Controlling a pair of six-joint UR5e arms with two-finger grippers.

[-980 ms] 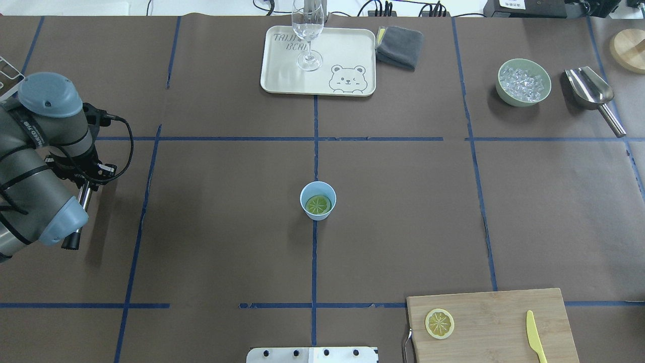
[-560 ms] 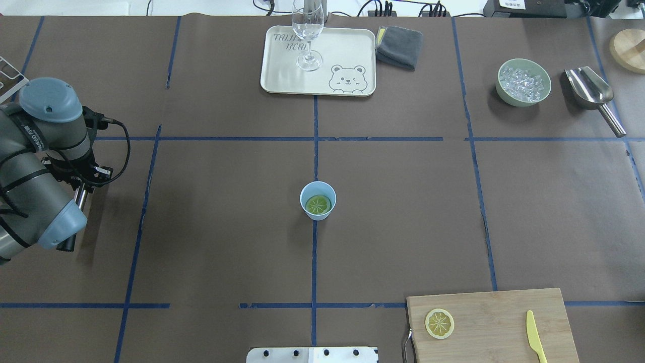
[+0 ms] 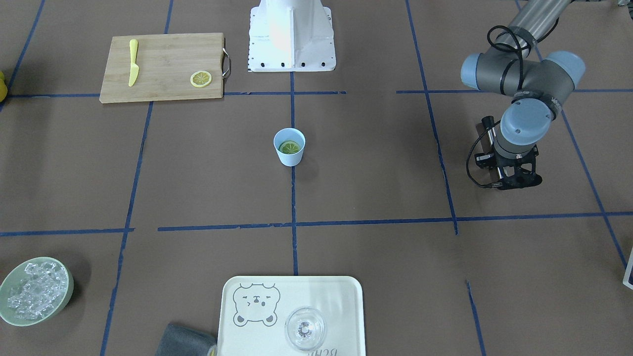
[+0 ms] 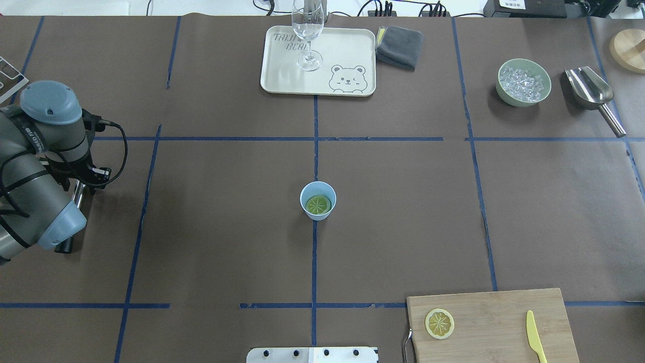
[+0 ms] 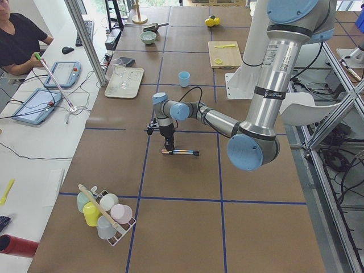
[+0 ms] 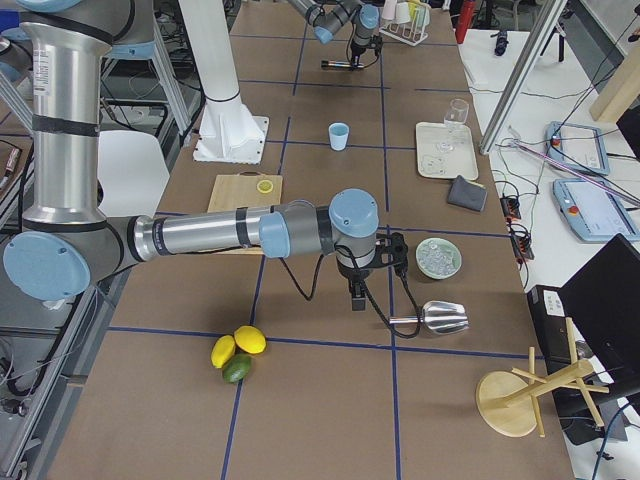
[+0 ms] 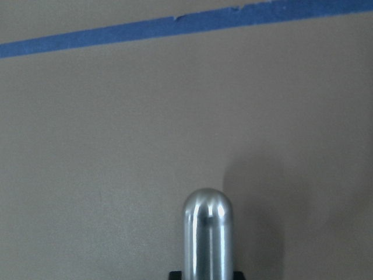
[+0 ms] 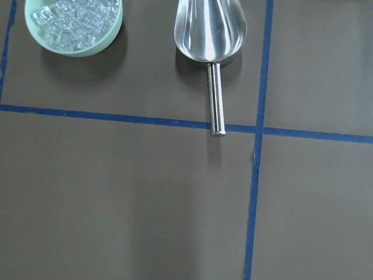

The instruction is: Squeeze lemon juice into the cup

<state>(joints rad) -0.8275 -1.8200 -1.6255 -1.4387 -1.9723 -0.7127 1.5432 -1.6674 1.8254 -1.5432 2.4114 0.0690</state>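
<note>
In the front view, the thin greenish-yellow lemon slice (image 3: 290, 147) is seen lying inside the small light-blue plastic cup (image 3: 289, 157), well apart from the left gripper (image 3: 514, 180), whose fingers are opening around a slim steel rod (image 3: 491, 134). In the overhead view, that arm is drawn further from the cup than a second ago, so the squeezing is judged finished. In the right-side view, the finger state of the right gripper (image 6: 357, 292) cannot be told.

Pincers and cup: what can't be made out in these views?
Left pincer: hidden under its own wrist in front-facing and overhead views; open or shut unclear.
Right pincer: small in the exterior right view only; state unclear.
Rod: cut off by the left wrist view's bottom edge; what holds it is unseen.
Cup: lemon covers its bottom; any juice is hidden.
</note>
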